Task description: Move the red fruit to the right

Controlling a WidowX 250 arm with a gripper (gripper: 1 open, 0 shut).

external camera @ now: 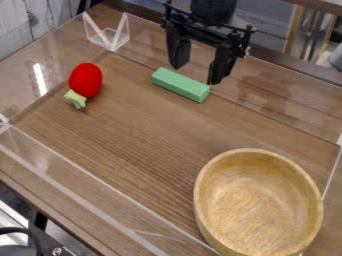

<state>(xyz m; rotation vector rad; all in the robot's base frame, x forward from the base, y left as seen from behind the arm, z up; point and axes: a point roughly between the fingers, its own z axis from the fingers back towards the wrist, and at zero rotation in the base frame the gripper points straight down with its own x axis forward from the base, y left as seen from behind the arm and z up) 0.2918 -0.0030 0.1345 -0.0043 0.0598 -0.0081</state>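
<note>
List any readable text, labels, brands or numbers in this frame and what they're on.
None readable.
red fruit: no print.
green block: plain faces.
wooden bowl: bare wood grain only.
gripper: dark, no marking that can be made out.
clear plastic stand at the back: no label visible.

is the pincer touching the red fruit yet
Apart. The camera view shows the open pincer hanging over the green block, with bare table between it and the red fruit.

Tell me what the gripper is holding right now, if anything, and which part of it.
Nothing is held. The gripper hangs open above the green block, with nothing between its fingers. The red fruit lies apart on the table, off to the left in the picture.
</note>
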